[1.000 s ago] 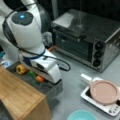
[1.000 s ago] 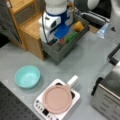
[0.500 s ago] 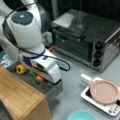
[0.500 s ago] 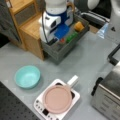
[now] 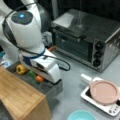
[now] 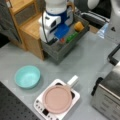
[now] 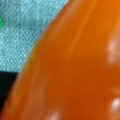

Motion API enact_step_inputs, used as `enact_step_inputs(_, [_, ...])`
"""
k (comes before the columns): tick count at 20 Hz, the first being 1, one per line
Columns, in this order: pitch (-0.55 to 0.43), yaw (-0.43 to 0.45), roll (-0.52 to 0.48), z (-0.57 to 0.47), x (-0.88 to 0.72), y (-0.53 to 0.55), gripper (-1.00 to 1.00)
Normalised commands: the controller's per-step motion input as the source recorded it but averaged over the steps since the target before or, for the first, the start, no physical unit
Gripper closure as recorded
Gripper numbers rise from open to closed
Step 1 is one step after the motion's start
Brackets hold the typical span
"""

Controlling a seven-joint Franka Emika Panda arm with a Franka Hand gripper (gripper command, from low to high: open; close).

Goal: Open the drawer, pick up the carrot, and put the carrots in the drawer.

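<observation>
1. While the shallow dark grey tray-like drawer point(image 5: 53, 90) stands pulled out of the light wooden cabinet with the bamboo-coloured top point(image 5: 17, 96), the white robot arm reaches down into it, and the claw point(image 5: 43, 78) sits low inside the tray in both front views point(image 6: 60, 40).
2. The small stubby orange toy carrot point(image 5: 40, 79) lies in the drawer right at the claw's tip; in a front view it shows as an orange spot just under the claw point(image 6: 62, 40).
3. The wrist view is filled almost wholly by the carrot's glossy orange skin point(image 7: 75, 65), with a patch of pale woven surface beyond it.
4. I cannot tell whether the claw is spread or closed, nor whether it grips the carrot.
5. Just beside the claw lies a green oblong vegetable point(image 5: 32, 74), and farther along the tray a yellow-orange bell pepper point(image 5: 21, 69).
6. Well away from the claw on the grey table point(image 6: 82, 60) stand a silver toaster oven point(image 5: 87, 37), a pink pan point(image 6: 58, 99) on a white hob, and a teal bowl point(image 6: 27, 76).
</observation>
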Motion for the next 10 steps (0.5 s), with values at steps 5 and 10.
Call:
enact_step_inputs(5, [-0.087, -0.045, 0.02, -0.01, -0.03, 0.04, -1.0])
enact_step_inputs(10, [-0.088, -0.045, 0.016, -0.02, -0.03, 0.04, -1.0])
